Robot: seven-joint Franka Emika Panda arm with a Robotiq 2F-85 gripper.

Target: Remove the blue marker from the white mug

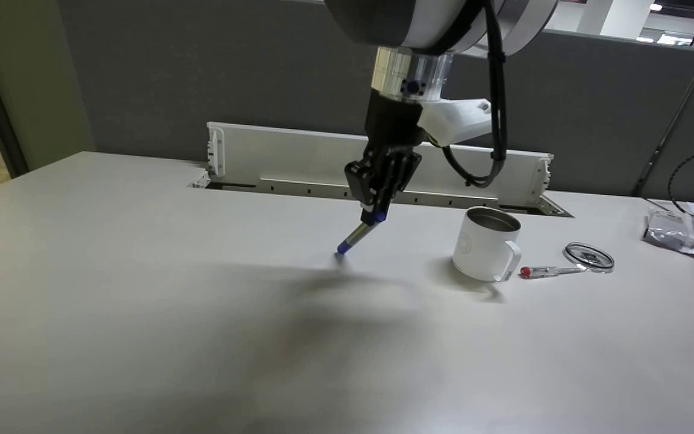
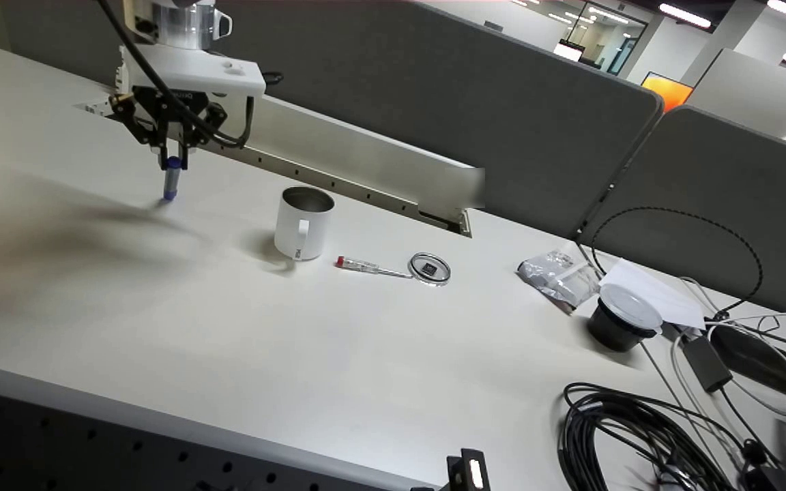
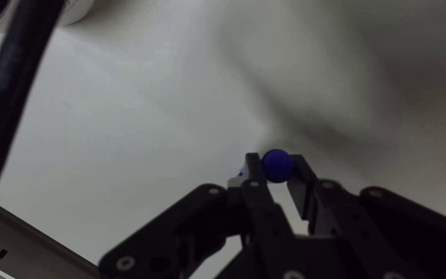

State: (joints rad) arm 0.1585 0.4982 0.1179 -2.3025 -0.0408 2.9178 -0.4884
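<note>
The blue marker has blue ends and a greyish barrel; it shows in both exterior views (image 1: pixel 359 234) (image 2: pixel 172 180). My gripper (image 1: pixel 375 214) (image 2: pixel 173 161) is shut on its upper blue end. In the wrist view, that round end (image 3: pixel 278 166) sits between the fingertips. The marker is tilted, its lower end close to the table; I cannot tell whether it touches. The white mug (image 1: pixel 481 250) stands upright, well apart from my gripper, and shows in both exterior views (image 2: pixel 292 225). Part of it shows at the wrist view's top left corner (image 3: pixel 76 11).
A red-and-white screwdriver-like item (image 1: pixel 543 272) and a round clear disc (image 1: pixel 589 257) lie beside the mug. A white metal panel (image 1: pixel 299 154) runs along the back, before a grey partition. A silver bag (image 2: pixel 557 273), a black tub (image 2: pixel 615 331) and coiled cables (image 2: pixel 632 436) lie farther off.
</note>
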